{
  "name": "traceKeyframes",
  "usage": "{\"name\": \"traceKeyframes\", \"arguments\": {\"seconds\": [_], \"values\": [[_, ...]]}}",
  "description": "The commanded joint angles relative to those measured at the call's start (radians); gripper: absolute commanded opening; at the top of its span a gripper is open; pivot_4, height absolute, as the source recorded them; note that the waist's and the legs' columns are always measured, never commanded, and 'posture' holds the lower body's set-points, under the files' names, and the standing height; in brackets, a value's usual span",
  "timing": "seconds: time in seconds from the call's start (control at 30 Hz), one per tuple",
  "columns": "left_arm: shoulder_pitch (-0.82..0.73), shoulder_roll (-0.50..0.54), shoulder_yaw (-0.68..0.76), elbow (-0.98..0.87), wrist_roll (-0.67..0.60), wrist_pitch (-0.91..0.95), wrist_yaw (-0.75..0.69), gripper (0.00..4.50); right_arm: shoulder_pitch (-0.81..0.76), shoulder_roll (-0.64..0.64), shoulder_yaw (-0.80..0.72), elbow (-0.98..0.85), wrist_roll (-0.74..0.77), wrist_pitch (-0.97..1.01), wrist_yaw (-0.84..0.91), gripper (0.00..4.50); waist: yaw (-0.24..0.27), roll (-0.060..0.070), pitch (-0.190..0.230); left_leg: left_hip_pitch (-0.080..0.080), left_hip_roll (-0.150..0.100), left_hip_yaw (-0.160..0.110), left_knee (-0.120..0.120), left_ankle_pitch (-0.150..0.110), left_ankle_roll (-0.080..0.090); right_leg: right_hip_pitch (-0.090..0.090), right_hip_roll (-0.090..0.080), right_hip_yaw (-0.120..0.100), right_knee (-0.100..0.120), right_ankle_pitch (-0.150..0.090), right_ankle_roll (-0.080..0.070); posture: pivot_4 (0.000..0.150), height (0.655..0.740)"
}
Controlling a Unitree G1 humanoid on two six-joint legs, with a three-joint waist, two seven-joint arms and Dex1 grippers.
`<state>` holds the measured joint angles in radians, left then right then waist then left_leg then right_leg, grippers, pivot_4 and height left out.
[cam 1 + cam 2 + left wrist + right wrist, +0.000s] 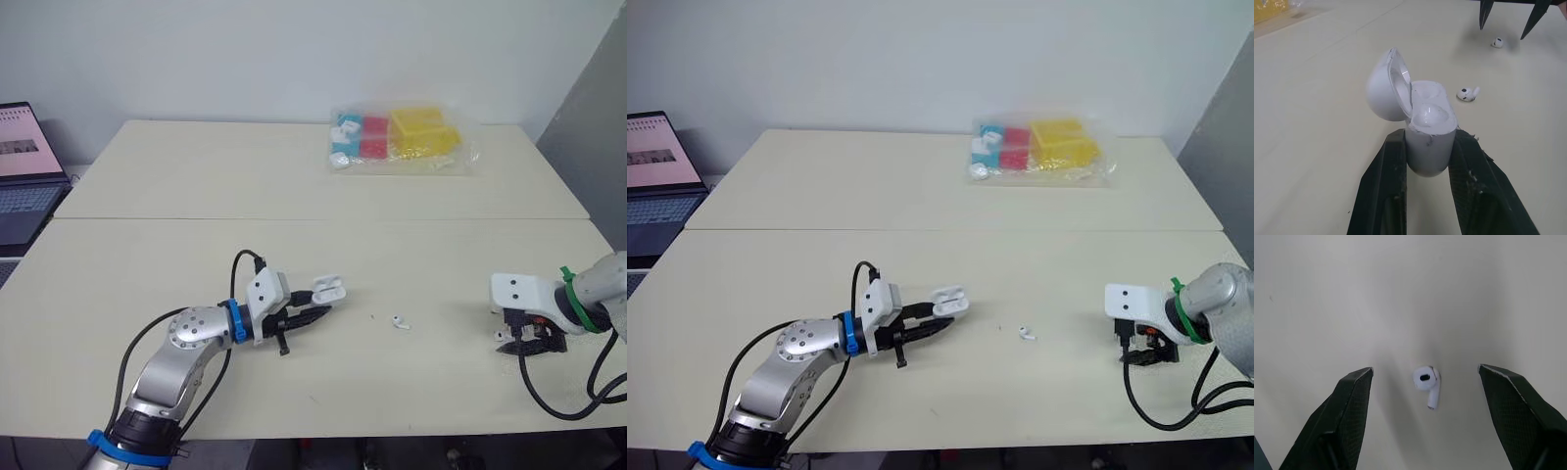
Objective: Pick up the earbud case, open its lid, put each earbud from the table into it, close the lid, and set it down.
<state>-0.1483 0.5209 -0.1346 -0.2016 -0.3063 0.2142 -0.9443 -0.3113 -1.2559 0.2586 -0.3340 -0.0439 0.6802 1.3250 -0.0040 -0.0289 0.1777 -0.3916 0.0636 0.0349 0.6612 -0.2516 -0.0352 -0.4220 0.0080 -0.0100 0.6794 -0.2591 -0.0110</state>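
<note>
Left gripper (315,311): both black fingers (1386,186) clamped on the lower body of the earbud case (1430,132), one on each side. Case is held just above the table (294,196), near its front middle. Lid hinged back and open, the wells facing up and toward the right arm. Grip sits low on the body, probably so the mouth and lid stay unobstructed for loading. Wells look empty, though I cannot be sure.

Right gripper (527,338): fingers spread wide, holding nothing, pointed down at the table on the right side. One earbud (1426,382) lies flat on the table directly between them, untouched. Looks like a straddle ready for a pinch.

Second earbud (401,322) lies on the table between the two grippers, nearer the case, apart from both.

Judgement: lid step done; neither earbud loaded yet. An earbud is small and smooth, so a slip on closing is the likely risk.

Far edge: clear bag of coloured pieces (402,139). Laptop (20,176) at far left.
</note>
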Motion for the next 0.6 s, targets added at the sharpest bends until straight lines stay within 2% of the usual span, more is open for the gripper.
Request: {"name": "traceKeyframes", "arguments": {"seconds": [0.03, 0.4, 0.6], "values": [[0.006, -0.006, -0.003, -0.030, 0.011, -0.027, 0.016, 0.80, -0.053, 0.000, 0.063, 0.015, -0.080, -0.023, 0.000, 3.58, -0.001, 0.000, 0.000, 0.000, 0.000, 0.000, 0.000, 0.000, 0.000, 0.000, 0.000, 0.000, 0.000, 0.000, 0.000, 0.150, 0.7400], [0.014, -0.027, -0.021, -0.024, 0.036, -0.046, 0.040, 0.80, -0.160, 0.060, 0.186, 0.150, -0.172, -0.079, 0.060, 3.58, 0.000, 0.000, 0.000, -0.001, 0.000, 0.000, 0.000, 0.000, 0.000, 0.000, 0.000, 0.000, 0.000, 0.000, 0.000, 0.150, 0.7400], [0.020, -0.027, -0.018, -0.026, 0.038, -0.049, 0.047, 0.80, -0.166, 0.071, 0.185, 0.177, -0.182, -0.098, 0.087, 3.58, 0.000, 0.000, 0.000, -0.001, 0.000, 0.000, 0.000, 0.000, 0.000, 0.000, 0.000, 0.000, 0.000, 0.000, 0.000, 0.150, 0.7400]]}}
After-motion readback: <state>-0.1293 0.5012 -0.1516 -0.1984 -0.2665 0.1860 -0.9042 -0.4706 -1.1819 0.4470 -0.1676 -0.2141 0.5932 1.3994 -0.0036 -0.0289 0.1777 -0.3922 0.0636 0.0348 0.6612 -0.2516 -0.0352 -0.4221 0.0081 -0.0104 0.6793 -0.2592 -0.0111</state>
